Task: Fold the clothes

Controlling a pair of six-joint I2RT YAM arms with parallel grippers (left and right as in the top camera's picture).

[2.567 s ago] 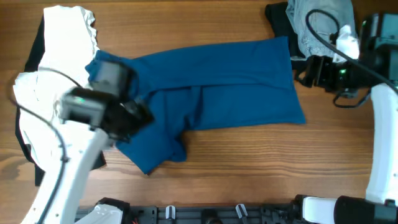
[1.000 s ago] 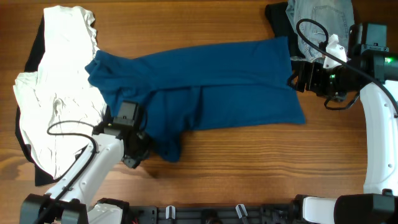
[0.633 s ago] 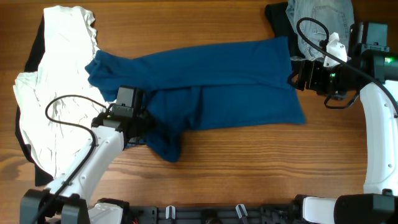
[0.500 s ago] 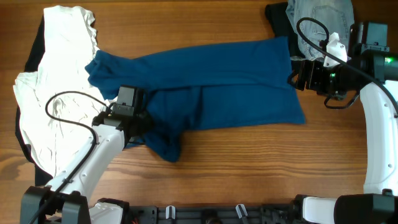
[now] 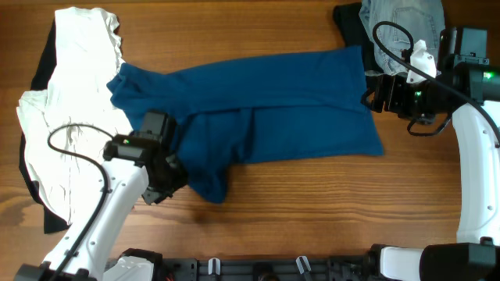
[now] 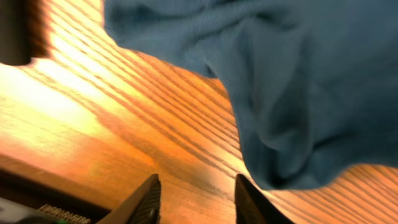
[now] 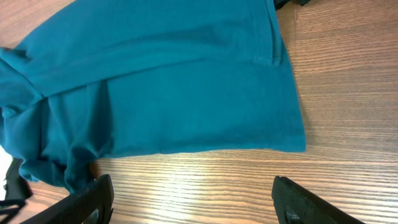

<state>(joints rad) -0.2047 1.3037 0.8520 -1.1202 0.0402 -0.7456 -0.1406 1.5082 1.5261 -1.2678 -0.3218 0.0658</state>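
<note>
**A:** Deep-blue cloth, item one: the blue shirt [image 5: 266, 109] is lying lengthwise across the middle of the table [image 5: 312, 203]. Its sleeve bunch [image 5: 207, 183] is crumpling toward the near-left corner. How are you taking that bunch?

**B:** Item, left gripper [image 5: 168, 183]: it is hovering low and pointing straight down just left of the bunch. Its fingers [image 6: 148, 198] are standing a little apart over bare wood, gripping nothing. I'm judging that you are doing best by sliding right. Pinch the rounded lump's loose edge, one layer rather than the whole wad, so the sleeve is laying flat onto the body.

**A:** And the opposite end?

**B:** Item, right gripper [image 5: 369, 95]: it is reaching in from the right edge and hanging by the shirt's right end, jaws spread wide, empty. I'm suggesting it as an anchor, should the cloth be dragging.

**A:** Remaining stock?

**B:** Item, white garment [image 5: 70, 117]: lying along the left edge over a black garment [image 5: 43, 70]. Item, denim [image 5: 398, 27]: heaping at the far-right corner. All are waiting unfolded.
</note>
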